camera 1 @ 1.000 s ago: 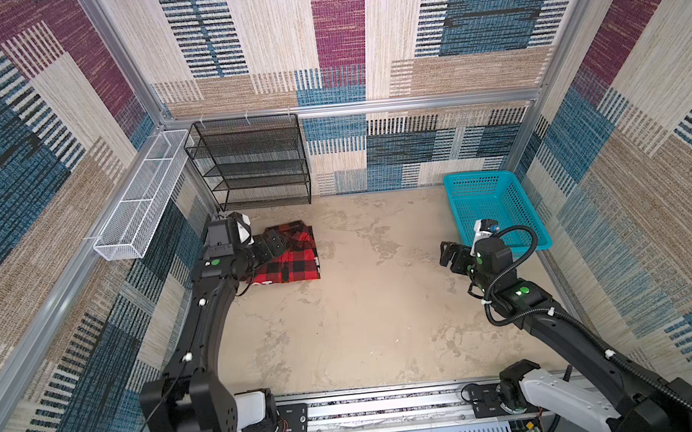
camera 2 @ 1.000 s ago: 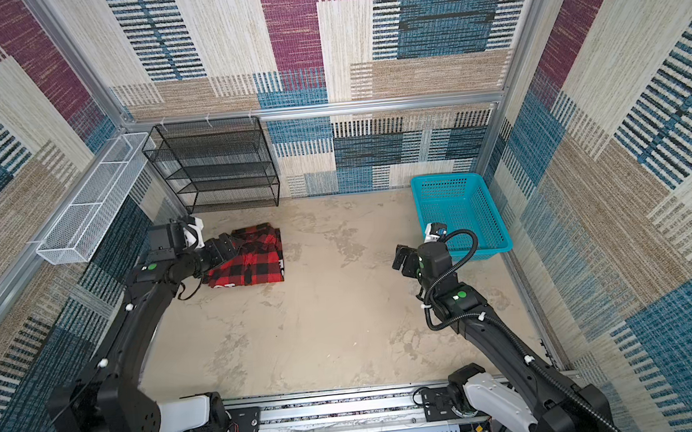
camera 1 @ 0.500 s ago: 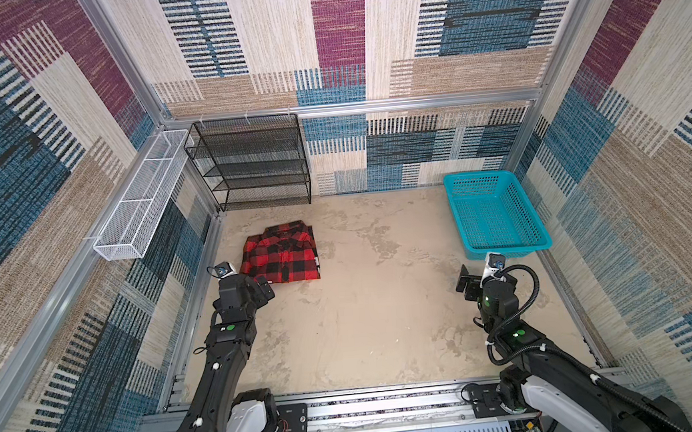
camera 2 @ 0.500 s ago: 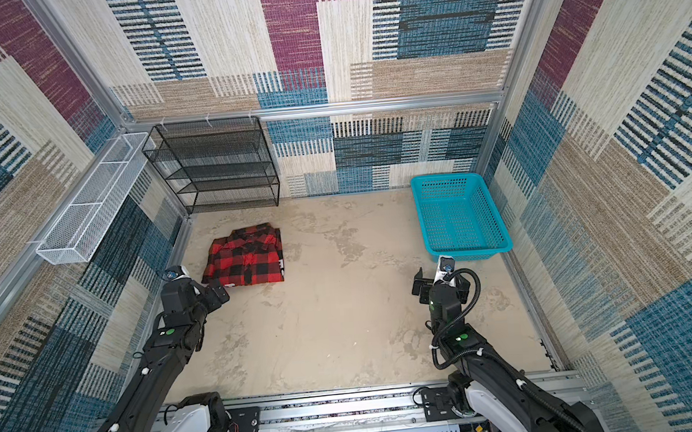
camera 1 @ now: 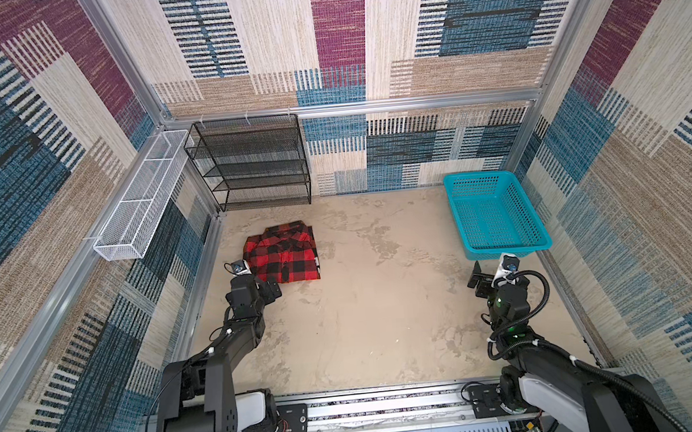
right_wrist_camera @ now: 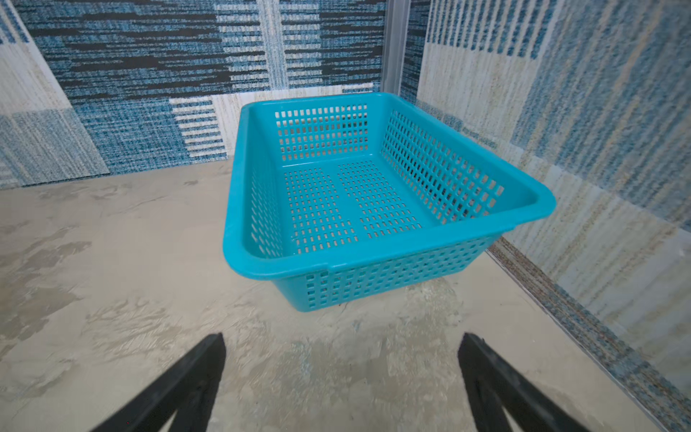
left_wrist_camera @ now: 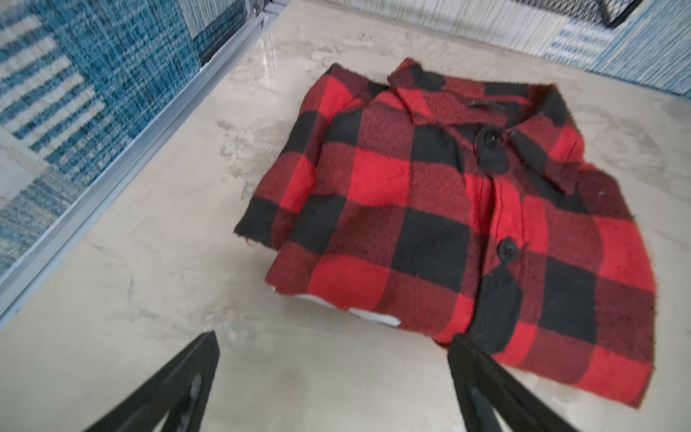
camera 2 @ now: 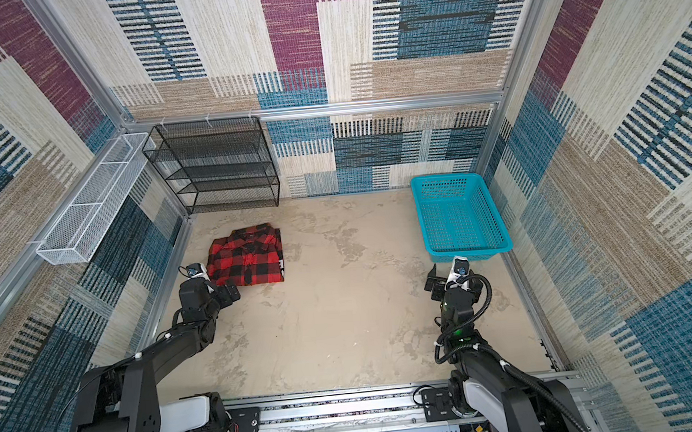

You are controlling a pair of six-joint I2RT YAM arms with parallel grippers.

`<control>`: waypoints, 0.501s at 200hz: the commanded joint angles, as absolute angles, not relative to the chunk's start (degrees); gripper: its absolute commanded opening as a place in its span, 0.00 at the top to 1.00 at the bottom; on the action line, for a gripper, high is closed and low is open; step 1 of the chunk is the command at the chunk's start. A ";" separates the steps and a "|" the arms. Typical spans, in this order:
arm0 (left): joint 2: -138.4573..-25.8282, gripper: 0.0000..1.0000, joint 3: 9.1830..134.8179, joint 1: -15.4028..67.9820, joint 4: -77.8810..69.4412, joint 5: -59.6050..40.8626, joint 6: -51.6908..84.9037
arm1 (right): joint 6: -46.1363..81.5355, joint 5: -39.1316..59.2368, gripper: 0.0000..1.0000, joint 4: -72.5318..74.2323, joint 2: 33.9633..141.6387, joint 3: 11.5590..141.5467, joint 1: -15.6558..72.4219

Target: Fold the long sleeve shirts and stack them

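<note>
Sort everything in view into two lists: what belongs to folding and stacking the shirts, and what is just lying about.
Belongs to the job:
plaid shirt, folded on the floor
left pincer, open, near the shirt's edge
right pincer, open, holding nothing

Just lying about:
teal basket, empty
black mesh rack
white wire tray on the wall

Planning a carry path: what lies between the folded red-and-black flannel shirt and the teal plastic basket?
Only bare beige tabletop separates the shirt and basket; both top views show it.
</note>
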State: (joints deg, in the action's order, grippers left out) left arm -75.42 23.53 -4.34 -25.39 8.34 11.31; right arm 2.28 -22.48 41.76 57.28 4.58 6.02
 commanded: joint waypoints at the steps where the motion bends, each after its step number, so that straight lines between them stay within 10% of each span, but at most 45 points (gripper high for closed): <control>1: -77.93 0.01 24.86 -4.39 -33.41 5.84 6.93 | -0.54 -17.05 0.00 50.36 61.83 6.20 5.10; 100: -87.20 0.01 22.62 -4.40 -48.57 -0.73 2.98 | -2.70 -6.14 0.00 62.77 76.86 11.85 1.50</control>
State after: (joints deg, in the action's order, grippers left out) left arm -87.22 22.87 -4.36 -44.69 0.69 4.47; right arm -0.32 -8.32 59.31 75.48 9.69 1.54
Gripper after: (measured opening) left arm 0.990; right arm 0.999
